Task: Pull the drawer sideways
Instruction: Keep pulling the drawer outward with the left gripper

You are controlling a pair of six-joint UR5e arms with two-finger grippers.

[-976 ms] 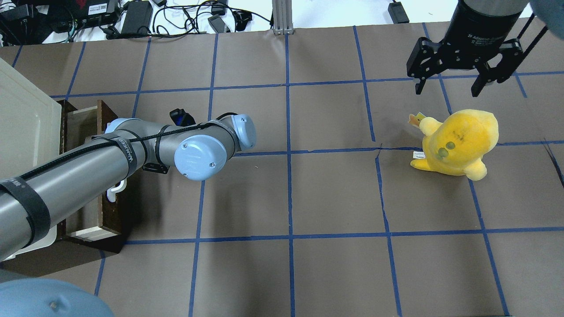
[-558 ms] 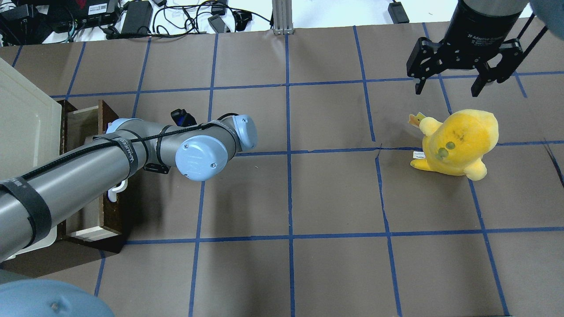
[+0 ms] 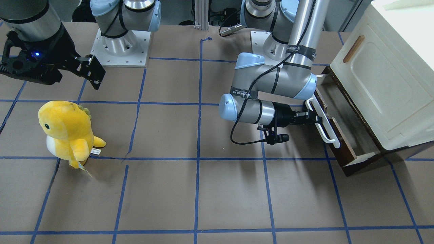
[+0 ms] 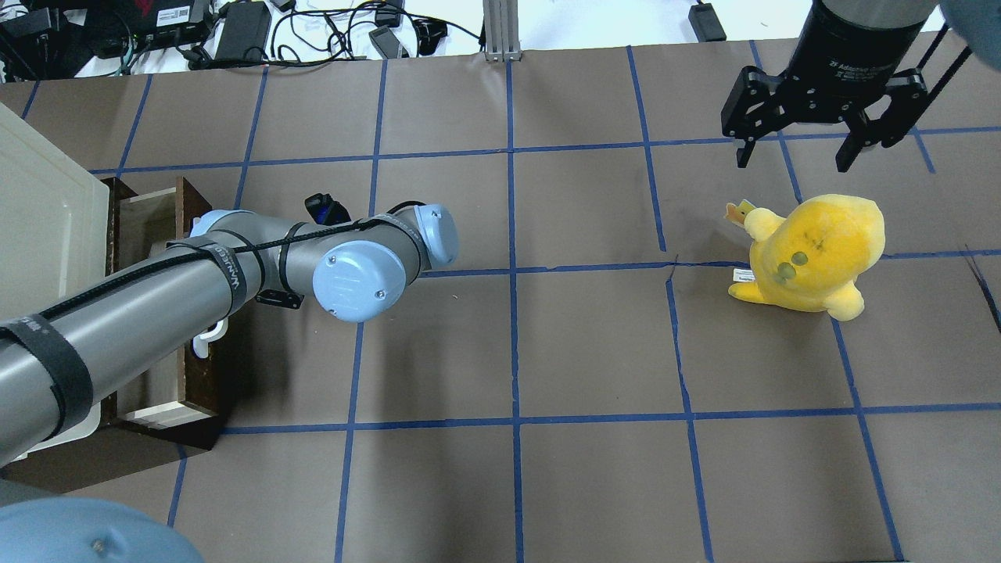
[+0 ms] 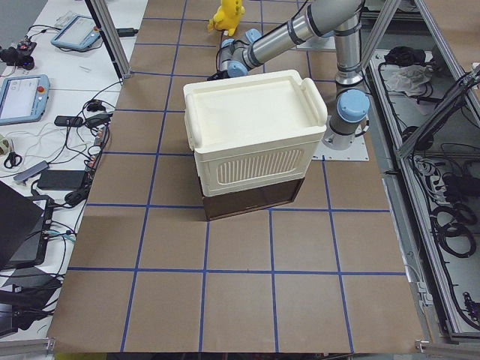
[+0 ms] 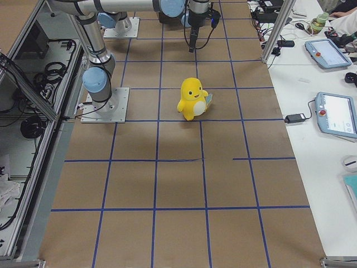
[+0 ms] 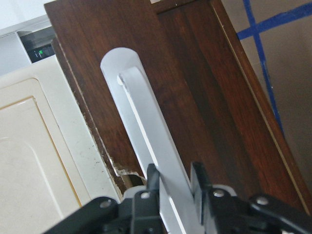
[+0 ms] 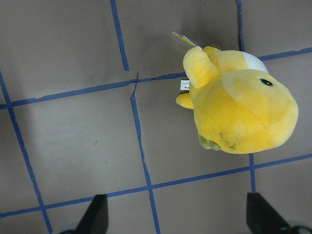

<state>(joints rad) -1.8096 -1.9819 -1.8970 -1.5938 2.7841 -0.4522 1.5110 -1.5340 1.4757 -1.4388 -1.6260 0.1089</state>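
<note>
The drawer (image 3: 339, 142) has a dark brown front and stands partly pulled out from under the cream cabinet (image 3: 383, 84). Its long white bar handle (image 3: 322, 122) runs along the front. My left gripper (image 3: 313, 119) is shut on this handle near its middle. In the left wrist view the two black fingers (image 7: 152, 181) clamp the white bar (image 7: 146, 122) against the dark wood (image 7: 195, 87). In the overhead view the left arm hides that gripper, and only an end of the handle (image 4: 205, 338) shows. My right gripper (image 4: 796, 155) is open and empty, hovering at the far right.
A yellow plush toy (image 4: 813, 250) stands on the brown paper below the right gripper; it also shows in the right wrist view (image 8: 239, 112). The cream cabinet (image 4: 47, 234) fills the table's left end. Cables and power bricks (image 4: 242, 31) lie beyond the far edge.
My left arm's wrist has stayed in place, still holding the handle. The drawer has barely moved. The right arm and the plush toy have not moved.
</note>
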